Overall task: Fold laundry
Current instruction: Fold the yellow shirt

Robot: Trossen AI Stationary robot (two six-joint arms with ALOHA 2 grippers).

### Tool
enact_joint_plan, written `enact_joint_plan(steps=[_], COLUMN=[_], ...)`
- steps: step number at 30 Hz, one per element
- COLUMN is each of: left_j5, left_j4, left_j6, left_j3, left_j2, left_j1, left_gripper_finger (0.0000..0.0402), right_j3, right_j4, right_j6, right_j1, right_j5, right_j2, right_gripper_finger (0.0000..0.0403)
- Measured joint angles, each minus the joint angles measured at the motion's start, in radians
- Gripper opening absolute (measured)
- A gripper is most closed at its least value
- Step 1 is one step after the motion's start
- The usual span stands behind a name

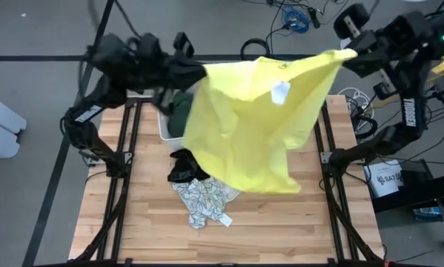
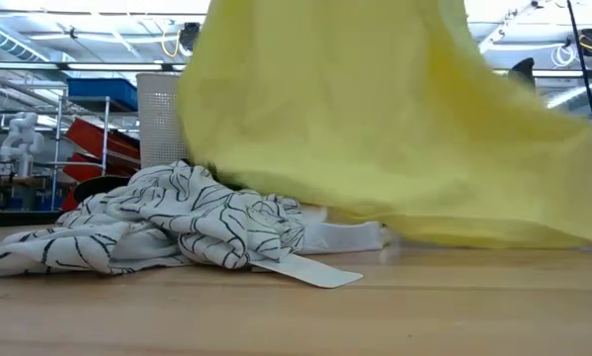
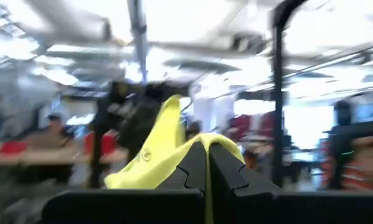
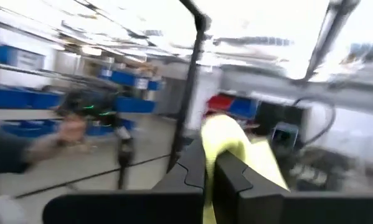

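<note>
Pincers, my left pincer (image 1: 201,73) and right pincer (image 1: 349,55), are squeezing tight on the yellow shirt (image 1: 244,122), holding it high over the bench (image 1: 281,230), and it might slip if I am pulling too hard.

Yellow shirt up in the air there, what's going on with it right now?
Both arms hold the yellow shirt stretched above the table. The left gripper is shut on one corner, the right gripper on the opposite one, and the cloth hangs between them, its lower edge near the wood. Below it lie the patterned white garment and a black one; a dark green one sits in the bin. Nothing is folded yet.
</note>
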Motion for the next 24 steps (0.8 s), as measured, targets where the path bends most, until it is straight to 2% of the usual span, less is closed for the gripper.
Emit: enact_joint_plan(steps=[2,5,7,10,14,16,19,20,21,24], left_j5=[0.074,0.206,0.285,0.317,0.316,0.29,0.196,0.154,0.12,0.046], left_j4=[0.006,0.006,-0.008,-0.115,-0.321,-0.41,-0.496,-0.502,-0.506,-0.473], left_j6=[-0.018,-0.064,-0.099,-0.076,0.008,0.049,0.097,0.106,0.11,0.109], left_j3=[0.035,0.057,0.057,0.057,0.056,0.056,0.055,0.049,0.038,0.002], left_j2=[0.0,0.0,-0.001,0.006,0.014,0.022,0.049,0.062,0.078,0.139], left_j1=[-0.009,-0.04,-0.077,-0.151,-0.246,-0.301,-0.401,-0.438,-0.472,-0.564], left_gripper_finger=[0.0002,0.0002,0.0002,0.0005,0.0008,0.0009,0.001,0.001,0.0011,0.0011], right_j3=[-0.035,-0.037,-0.037,-0.037,-0.036,-0.037,-0.037,-0.041,-0.062,-0.172], right_j4=[0.101,0.056,-0.056,-0.316,-0.708,-0.928,-1.241,-1.3,-1.284,-1.169], right_j6=[0.138,0.27,0.3,0.187,-0.037,-0.166,-0.33,-0.365,-0.367,-0.265], right_j1=[-0.037,-0.066,-0.056,-0.015,0.027,0.04,0.048,0.042,0.029,-0.054], right_j5=[-0.089,-0.217,-0.289,-0.326,-0.265,-0.18,-0.032,0.012,0.028,-0.035], right_j2=[-0.001,-0.005,-0.026,-0.083,-0.182,-0.243,-0.339,-0.371,-0.409,-0.553], right_gripper_finger=[0.0,0.0,0.0,0.0,0.0,0.0,0.0,0.0,0.0,0.0])
